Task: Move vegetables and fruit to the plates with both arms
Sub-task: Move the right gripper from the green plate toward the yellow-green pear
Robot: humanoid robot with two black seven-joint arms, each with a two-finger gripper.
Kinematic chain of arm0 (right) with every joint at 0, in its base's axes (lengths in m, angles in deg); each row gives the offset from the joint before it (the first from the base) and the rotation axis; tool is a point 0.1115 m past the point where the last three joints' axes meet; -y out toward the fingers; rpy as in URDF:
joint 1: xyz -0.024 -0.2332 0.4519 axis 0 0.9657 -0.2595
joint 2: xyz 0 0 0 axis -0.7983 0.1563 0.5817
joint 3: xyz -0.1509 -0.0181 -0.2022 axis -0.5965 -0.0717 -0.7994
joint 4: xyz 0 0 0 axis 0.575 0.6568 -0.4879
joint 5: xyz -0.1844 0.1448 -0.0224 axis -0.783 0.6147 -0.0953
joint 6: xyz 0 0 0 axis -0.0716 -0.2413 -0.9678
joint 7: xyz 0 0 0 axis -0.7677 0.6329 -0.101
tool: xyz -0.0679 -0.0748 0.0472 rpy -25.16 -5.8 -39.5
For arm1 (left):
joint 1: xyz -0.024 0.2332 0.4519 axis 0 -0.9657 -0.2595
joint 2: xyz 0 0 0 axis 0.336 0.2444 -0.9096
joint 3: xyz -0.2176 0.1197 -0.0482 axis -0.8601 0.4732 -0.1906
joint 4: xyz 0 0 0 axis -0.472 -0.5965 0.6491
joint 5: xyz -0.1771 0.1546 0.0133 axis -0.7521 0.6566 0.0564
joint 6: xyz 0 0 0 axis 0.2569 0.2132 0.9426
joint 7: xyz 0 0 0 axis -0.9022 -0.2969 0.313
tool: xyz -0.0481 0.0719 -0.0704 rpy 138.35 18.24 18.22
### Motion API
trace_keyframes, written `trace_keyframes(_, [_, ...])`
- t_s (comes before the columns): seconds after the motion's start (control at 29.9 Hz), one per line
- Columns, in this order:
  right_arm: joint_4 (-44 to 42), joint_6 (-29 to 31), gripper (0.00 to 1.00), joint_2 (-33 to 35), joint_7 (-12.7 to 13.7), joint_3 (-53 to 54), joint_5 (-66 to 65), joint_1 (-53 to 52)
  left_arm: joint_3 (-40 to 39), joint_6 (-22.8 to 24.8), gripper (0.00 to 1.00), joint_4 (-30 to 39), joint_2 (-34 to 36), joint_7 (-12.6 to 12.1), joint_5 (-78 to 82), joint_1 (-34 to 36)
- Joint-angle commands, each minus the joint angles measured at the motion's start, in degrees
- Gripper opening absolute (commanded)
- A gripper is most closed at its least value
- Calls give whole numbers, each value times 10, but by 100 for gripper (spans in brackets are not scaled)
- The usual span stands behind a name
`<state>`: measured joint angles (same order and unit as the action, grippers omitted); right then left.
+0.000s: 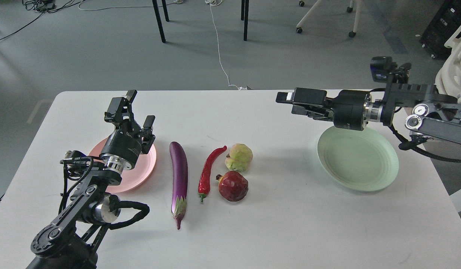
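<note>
A purple eggplant (179, 175), a red chili pepper (208, 172), a yellow-green fruit (239, 157) and a dark red pomegranate (233, 185) lie side by side at the middle of the white table (290, 228). My left gripper (140, 108) is open and empty, raised over the far edge of the pink plate (142, 173), left of the eggplant. My right gripper (290, 104) points left, held high above the table, left of the empty mint green plate (359, 160). Its two fingers stand apart and hold nothing.
Beyond the table's far edge the grey floor holds black table legs (159, 20), a white cable (221, 56) and office chairs (452, 74) at the right. My left arm's elbow and cable loop (103, 213) lie over the front left of the table.
</note>
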<state>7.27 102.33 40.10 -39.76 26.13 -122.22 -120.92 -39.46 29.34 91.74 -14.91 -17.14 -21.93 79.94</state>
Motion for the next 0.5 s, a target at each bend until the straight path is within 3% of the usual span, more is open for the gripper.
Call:
trace_keyframes(0.0, [-53,-33,98,-89,0,-55,-78,-35,-3,-1,99,1,-1,0,0,0])
trace_keyframes(0.2, [-152,-142,98,-238,0,-159,-134,-34,-6,-6,99,8,0,-1,1,0])
trace_keyframes(0.47, [-172,-149,98,-294,0,-196,-134,-20,-11,-8,99,9,-1,-1,0,-1])
